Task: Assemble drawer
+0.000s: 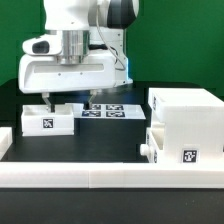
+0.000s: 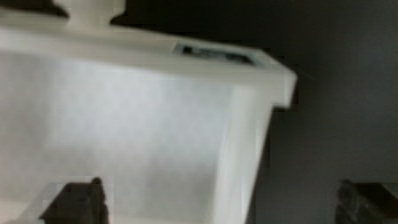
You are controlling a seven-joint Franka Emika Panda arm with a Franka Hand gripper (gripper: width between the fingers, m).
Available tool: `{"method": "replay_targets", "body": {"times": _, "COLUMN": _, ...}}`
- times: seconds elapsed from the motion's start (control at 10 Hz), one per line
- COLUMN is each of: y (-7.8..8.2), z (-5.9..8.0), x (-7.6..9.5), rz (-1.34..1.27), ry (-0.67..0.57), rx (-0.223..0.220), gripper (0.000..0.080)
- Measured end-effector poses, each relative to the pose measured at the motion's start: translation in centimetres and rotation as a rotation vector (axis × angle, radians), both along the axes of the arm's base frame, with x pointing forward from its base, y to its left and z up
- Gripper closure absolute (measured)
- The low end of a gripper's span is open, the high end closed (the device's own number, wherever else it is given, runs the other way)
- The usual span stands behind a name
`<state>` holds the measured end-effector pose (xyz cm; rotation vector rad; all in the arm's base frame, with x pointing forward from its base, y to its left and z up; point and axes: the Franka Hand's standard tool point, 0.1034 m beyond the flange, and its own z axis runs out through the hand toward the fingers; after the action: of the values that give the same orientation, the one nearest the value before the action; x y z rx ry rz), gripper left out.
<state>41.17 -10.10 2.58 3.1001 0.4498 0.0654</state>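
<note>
- White plastic makes up every part I have here: the loose tray point(image 1: 45, 120) lies on the black table point(image 1: 110, 140) at the exterior view's left, with 1 square tag point(image 1: 47, 124) on the side that faces the camera.
- My gripper point(image 1: 70, 101) hangs directly over that tray, pointing straight down.
- Its 2 fingers stand wide apart and clamp nothing.
- From the wrist view, the same tray fills most of the picture as a pale blurred slab, with its knob point(image 2: 89, 10) at the far end.
- One dark fingertip point(image 2: 75, 200) shows over the tray's pale surface, and the other shows over the dark table past the tray's side edge.
- I cannot tell whether either tip touches the plastic.
- The drawer casing point(image 1: 185, 118), a tall box, stands on the table at the exterior view's right, well apart from my gripper.
- A 2nd tray point(image 1: 158, 142) appears to sit low in that casing, with its front sticking out toward the exterior view's left and a small round knob on it.
- The marker board point(image 1: 108, 112) lies flat on the table between the loose tray and the casing, just beside my gripper.
- A long low border rail point(image 1: 100, 180) runs across the table, with more black table in front of it, in the exterior view.
</note>
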Motion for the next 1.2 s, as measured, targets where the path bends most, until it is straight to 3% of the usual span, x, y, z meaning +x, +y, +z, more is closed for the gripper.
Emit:
{"method": "replay_targets", "body": {"times": 0.3, "y": 0.1, "z": -1.9, "x": -1.0, "rz": 0.0, "ry": 0.015, "rx": 0.003, "gripper": 0.0151}}
{"method": "replay_targets", "body": {"times": 0.6, "y": 0.0, "z": -2.1, "x": -1.4, "rz": 0.004, "ry": 0.022, "rx": 0.005, "gripper": 0.0151}}
{"method": "replay_targets", "body": {"times": 0.8, "y": 0.0, "z": -2.1, "x": -1.4, "rz": 0.006, "ry": 0.023, "rx": 0.005, "gripper": 0.0198}}
{"method": "replay_targets", "body": {"times": 0.9, "y": 0.0, "z": -2.1, "x": -1.4, "rz": 0.009, "ry": 0.023, "rx": 0.005, "gripper": 0.0377}}
{"method": "replay_targets", "body": {"times": 1.0, "y": 0.0, "z": -2.1, "x": -1.4, "rz": 0.01, "ry": 0.023, "rx": 0.005, "gripper": 0.0377}}
{"method": "replay_targets", "body": {"times": 1.1, "y": 0.1, "z": -2.1, "x": -1.4, "rz": 0.012, "ry": 0.022, "rx": 0.005, "gripper": 0.0573}}
{"method": "replay_targets", "body": {"times": 1.2, "y": 0.2, "z": -2.1, "x": -1.4, "rz": 0.013, "ry": 0.022, "rx": 0.006, "gripper": 0.0707}}
